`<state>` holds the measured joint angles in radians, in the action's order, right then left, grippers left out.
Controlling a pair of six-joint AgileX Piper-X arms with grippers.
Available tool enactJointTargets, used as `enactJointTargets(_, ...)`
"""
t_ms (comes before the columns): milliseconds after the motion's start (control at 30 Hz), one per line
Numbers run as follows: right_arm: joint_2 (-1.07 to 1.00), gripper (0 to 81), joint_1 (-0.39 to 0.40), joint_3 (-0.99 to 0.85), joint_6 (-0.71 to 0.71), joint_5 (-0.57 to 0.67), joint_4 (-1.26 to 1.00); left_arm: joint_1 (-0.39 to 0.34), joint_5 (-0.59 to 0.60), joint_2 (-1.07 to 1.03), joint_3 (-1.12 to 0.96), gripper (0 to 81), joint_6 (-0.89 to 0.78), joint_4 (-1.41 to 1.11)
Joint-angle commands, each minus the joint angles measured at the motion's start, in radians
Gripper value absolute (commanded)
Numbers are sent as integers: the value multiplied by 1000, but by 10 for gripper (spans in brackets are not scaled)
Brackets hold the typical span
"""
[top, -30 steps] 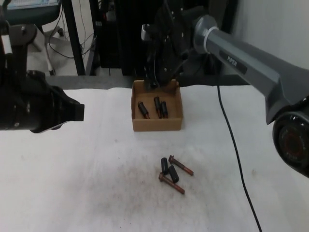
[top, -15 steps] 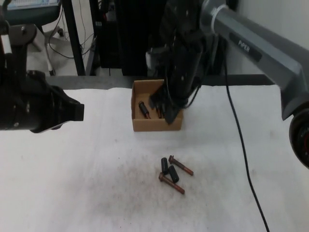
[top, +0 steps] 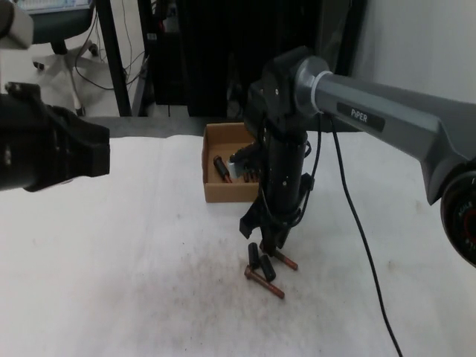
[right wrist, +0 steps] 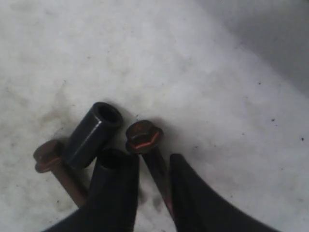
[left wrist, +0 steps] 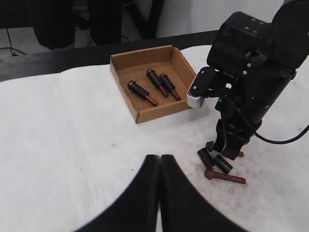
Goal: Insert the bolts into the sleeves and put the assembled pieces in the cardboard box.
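Both fingers [right wrist: 113,193] of the right gripper [right wrist: 147,163] sit with a narrow gap, straddling the shank of one bolt [right wrist: 144,136] that lies on the white cloth [top: 111,260]; can't tell if they touch it. Just beside it are a second bolt [right wrist: 48,155] and two sleeves [left wrist: 205,157], loose and bunched together. The cardboard box [left wrist: 140,115] is near, farther back, with three assembled pieces [left wrist: 141,93] inside. The left gripper [left wrist: 160,158] is well apart from the pile, its tips pressed together on nothing.
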<state>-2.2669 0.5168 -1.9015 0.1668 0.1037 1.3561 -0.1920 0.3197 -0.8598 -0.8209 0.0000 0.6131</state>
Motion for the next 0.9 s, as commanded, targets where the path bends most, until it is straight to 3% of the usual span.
enactJointTargets(0, 11, 333, -3, 13, 21, -1, -17, -1, 7, 11, -4, 3, 0, 3)
enactJointTargets(167, 11, 269, -3, 13, 47, -1, -22, -1, 7, 11, -4, 3, 38, 3)
enactJointTargets(567, 6, 267, -3, 32, 114, -1, -58, -1, 7, 11, -4, 3, 46, 3)
enactJointTargets(867, 2, 250, -3, 146, 123, -1, -112, -1, 7, 11, -4, 3, 62, 3)
